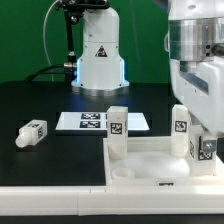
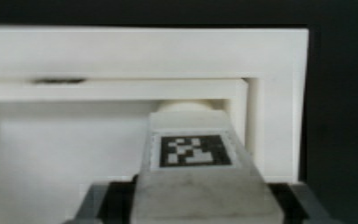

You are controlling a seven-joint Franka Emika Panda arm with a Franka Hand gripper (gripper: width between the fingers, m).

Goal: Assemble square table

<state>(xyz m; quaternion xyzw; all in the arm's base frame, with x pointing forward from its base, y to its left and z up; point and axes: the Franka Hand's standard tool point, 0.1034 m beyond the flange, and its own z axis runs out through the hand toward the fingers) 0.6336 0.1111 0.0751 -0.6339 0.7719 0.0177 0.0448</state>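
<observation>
On the exterior view's left, 1 small white chunky plastic leg (image 1: 31, 132) lies on its side on the flat black table (image 1: 40, 105). It has a black-and-white square tag on its side, and it is well apart from the other parts.

Near the middle, the thin flat white marker board (image 1: 100, 122) lies on the table, with square tags printed on it.

Just in front of it, a 2nd white blocky leg (image 1: 117, 132) stands upright at a back corner of the big white square plastic tray-like table top (image 1: 150, 165). The top is smooth, with a raised rim and a round socket (image 1: 122, 174) at its near corner. A 3rd upright leg (image 1: 181, 128) with a tag stands farther right.

On the exterior view's right, the grey and white robot gripper (image 1: 205, 150) hangs over the top. It holds a 4th tagged white leg (image 2: 190, 150) between its dark fingers (image 2: 108, 200). The jaws are partly closed, squeezing the leg's sides. In the wrist view this leg points at the top's inner wall.
</observation>
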